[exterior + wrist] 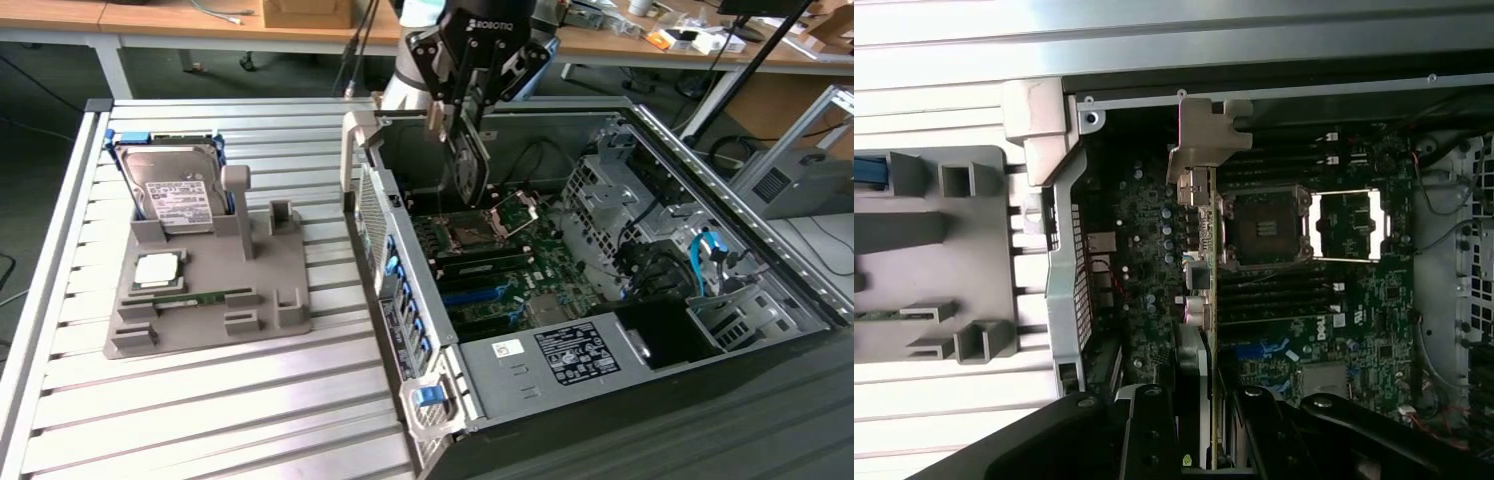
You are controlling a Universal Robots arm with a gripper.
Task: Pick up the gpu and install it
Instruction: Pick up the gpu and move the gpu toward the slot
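The black metal gripper (462,135) is clamped on the black gpu card (467,175). Below it is the open grey computer case (747,215), so the card now needs lining up.

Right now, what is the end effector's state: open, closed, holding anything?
The end effector: closed on the gpu, holding it on edge over the open computer case.

ROBOTIQ on hand (465,128); DELL on motherboard (1341,322).
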